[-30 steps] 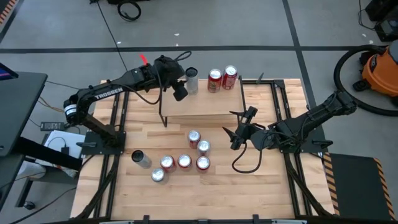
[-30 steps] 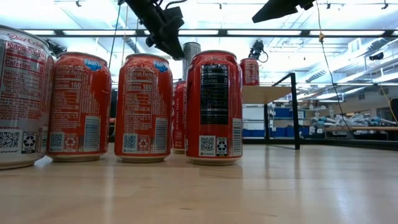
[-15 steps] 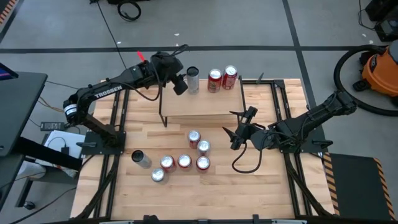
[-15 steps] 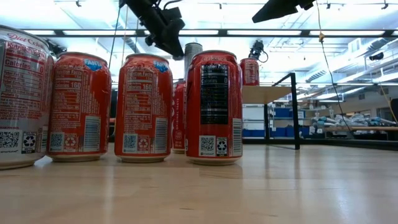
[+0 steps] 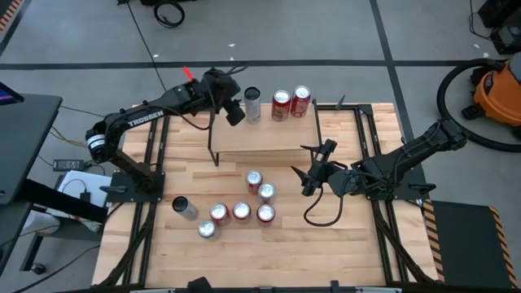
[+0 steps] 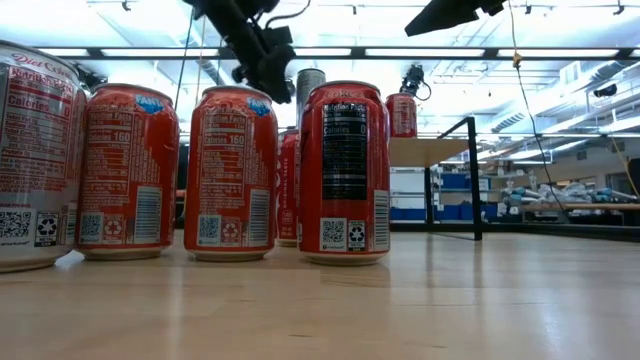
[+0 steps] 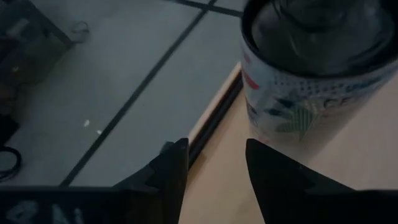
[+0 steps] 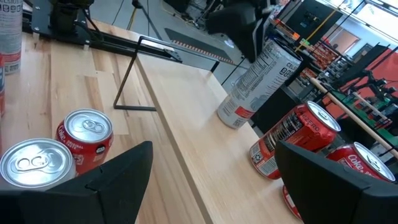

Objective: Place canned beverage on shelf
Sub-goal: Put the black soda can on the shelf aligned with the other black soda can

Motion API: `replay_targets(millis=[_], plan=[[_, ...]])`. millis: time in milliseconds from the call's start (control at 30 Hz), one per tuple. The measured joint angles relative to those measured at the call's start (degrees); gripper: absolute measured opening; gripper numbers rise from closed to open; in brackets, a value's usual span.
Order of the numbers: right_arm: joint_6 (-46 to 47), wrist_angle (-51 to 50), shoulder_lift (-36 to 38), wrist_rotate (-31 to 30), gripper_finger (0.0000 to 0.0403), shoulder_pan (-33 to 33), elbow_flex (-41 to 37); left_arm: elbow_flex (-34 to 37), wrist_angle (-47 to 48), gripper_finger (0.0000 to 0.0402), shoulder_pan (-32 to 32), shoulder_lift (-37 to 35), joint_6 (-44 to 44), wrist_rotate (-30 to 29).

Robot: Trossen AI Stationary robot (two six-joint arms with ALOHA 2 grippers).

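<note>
Silver can: we see a silver can [image 5: 252, 105] standing upright on the shelf [image 5: 264, 134], near the far left end of the plank; in the left wrist view it [image 7: 311, 68] stands close ahead of the fingers, free of them.
Shelf: a light wooden plank on thin black legs, at the far middle of the tabletop [image 5: 350, 244].
Red cans on shelf: we count two red cans [image 5: 291, 103] standing side by side along the far edge, a little to the right of the silver one; the right wrist view shows them [image 8: 298, 140] too.
Left gripper: the left gripper [image 5: 236, 114] hangs just beside the silver can, on its left, above the shelf's end; its jaws are spread and hold nothing, and the can is not between them.
Right gripper: the right gripper [image 5: 305, 177] waits high over the tabletop, right of the shelf's near edge; its jaws are spread wide and empty, as we see in its own wrist view.
Cans on tabletop: we see a cluster of red cans [image 5: 254, 199] standing in front of the shelf, and at the left one can [image 5: 184, 208] standing upright.
Low view: a row of those red cans [image 6: 230, 170] fills the foreground, with the shelf [image 6: 430, 150] behind them.
</note>
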State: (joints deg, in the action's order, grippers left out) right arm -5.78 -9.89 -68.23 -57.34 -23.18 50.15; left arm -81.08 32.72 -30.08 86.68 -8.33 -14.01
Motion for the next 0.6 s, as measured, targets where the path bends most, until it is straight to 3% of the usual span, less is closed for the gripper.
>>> replay_targets(millis=[600], plan=[[-0.20,-0.02,0.00,0.00,0.0347,0.00,0.00,0.00,-1.31,0.0171,-0.86,5.24,0.75,3.72]])
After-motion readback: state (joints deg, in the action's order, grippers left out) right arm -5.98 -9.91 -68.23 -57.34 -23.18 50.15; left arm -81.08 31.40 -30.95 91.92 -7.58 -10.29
